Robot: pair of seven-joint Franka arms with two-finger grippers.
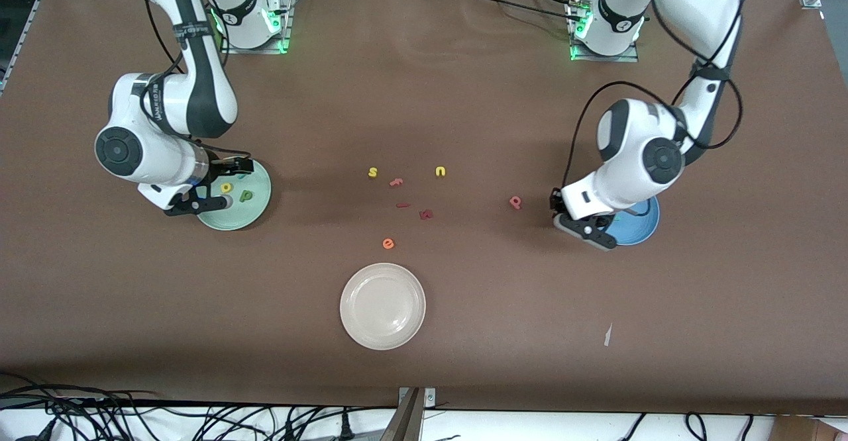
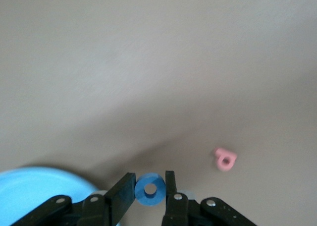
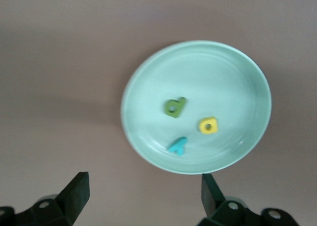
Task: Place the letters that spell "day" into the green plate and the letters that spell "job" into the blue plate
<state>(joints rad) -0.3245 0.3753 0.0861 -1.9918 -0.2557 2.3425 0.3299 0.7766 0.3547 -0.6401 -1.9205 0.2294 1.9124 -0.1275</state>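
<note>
The green plate (image 1: 255, 212) (image 3: 237, 77) lies toward the right arm's end of the table. In it are the dark green d (image 1: 246, 195) (image 3: 175, 107), the yellow a (image 1: 226, 187) (image 3: 208, 125) and the light blue y (image 3: 178, 145). My right gripper (image 1: 211, 187) (image 3: 143, 185) hangs open and empty by that plate's rim. My left gripper (image 1: 591, 229) (image 2: 150, 190) is shut on the blue ring o (image 2: 150, 190), just beside the blue plate (image 1: 641, 229) (image 2: 29, 191). The pinkish-red b (image 1: 515, 202) (image 2: 225, 159) lies on the table a short way from it. I see no j.
A cream-white plate (image 1: 383, 306) sits nearer the front camera at mid-table. Loose letters lie in the middle: yellow s (image 1: 372, 172), yellow u (image 1: 440, 171), pink f (image 1: 396, 181), two red pieces (image 1: 426, 214), orange e (image 1: 388, 244). A paper scrap (image 1: 607, 335) lies near the front.
</note>
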